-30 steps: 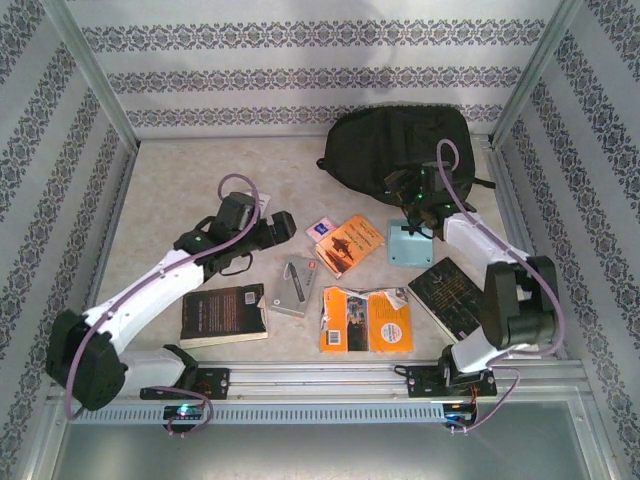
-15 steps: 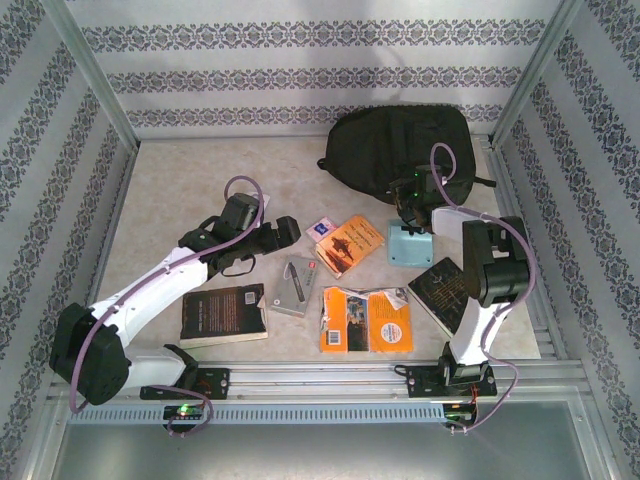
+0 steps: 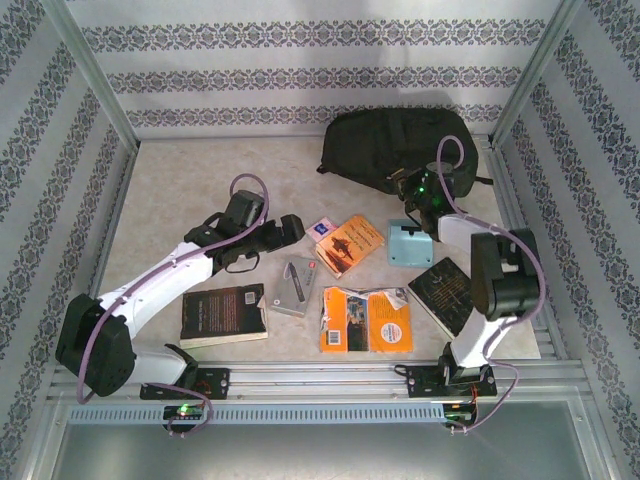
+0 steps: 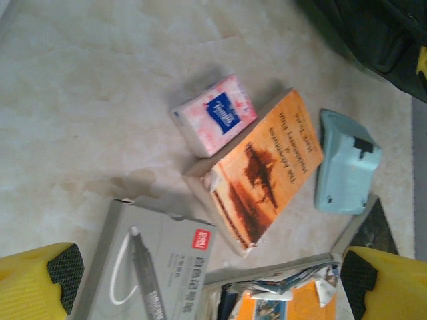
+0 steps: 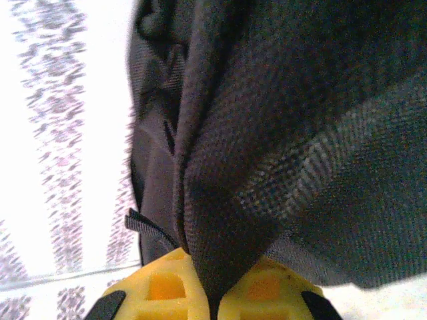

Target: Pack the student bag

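The student bag point(image 3: 395, 140), black and soft, lies at the back right of the table. My right gripper point(image 3: 413, 186) is at its near edge, shut on a fold of the bag's black fabric point(image 5: 220, 220). The fold is pinched between the yellow fingers point(image 5: 153, 290). My left gripper point(image 3: 287, 229) hangs open over the loose items in the middle, and its wide-apart yellow fingertips point(image 4: 57, 273) hold nothing. Below it lie a pink tissue pack point(image 4: 215, 115), an orange book point(image 4: 267, 167) and a grey pen box point(image 4: 150, 267).
A light blue device point(image 3: 408, 243) lies by the right arm. A dark book point(image 3: 448, 290) sits at the right, an orange magazine point(image 3: 367, 320) at the front middle, and another dark book point(image 3: 224, 313) at the front left. Patterned walls and metal rails enclose the table.
My right gripper has shut on the bag's near edge. My left gripper has edged a little to the right, still open.
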`<state>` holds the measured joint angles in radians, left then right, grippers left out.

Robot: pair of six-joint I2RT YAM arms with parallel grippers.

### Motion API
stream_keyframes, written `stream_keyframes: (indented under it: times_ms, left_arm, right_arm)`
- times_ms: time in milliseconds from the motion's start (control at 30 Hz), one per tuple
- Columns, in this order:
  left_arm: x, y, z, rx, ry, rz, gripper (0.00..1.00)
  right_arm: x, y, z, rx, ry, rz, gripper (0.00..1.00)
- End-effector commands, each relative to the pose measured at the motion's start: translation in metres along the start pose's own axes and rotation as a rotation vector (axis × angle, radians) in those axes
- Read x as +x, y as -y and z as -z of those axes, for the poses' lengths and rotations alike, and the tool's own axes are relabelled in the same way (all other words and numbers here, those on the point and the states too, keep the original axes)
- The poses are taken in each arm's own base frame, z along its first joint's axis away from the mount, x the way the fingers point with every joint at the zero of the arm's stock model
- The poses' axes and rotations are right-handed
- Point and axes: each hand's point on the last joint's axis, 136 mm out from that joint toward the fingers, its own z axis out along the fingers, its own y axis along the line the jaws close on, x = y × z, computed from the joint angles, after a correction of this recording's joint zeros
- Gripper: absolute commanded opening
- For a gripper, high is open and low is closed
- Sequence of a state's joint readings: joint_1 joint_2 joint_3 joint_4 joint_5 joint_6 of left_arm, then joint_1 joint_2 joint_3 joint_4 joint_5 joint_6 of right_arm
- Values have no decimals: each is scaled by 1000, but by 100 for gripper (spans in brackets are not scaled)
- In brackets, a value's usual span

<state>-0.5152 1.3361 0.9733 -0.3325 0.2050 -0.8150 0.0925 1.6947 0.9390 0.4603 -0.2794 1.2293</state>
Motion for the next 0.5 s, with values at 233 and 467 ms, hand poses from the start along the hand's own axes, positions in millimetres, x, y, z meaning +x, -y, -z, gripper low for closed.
stream_keyframes:
  times_ms: [233, 467]
  left_arm:
    - [-27, 39, 30, 145, 80, 23, 100]
    - [-20, 35, 52, 163, 95, 90, 100]
  right_arm:
    - [40, -92, 71, -164, 12, 284, 0]
    - [109, -58, 110, -28, 25, 381, 0]
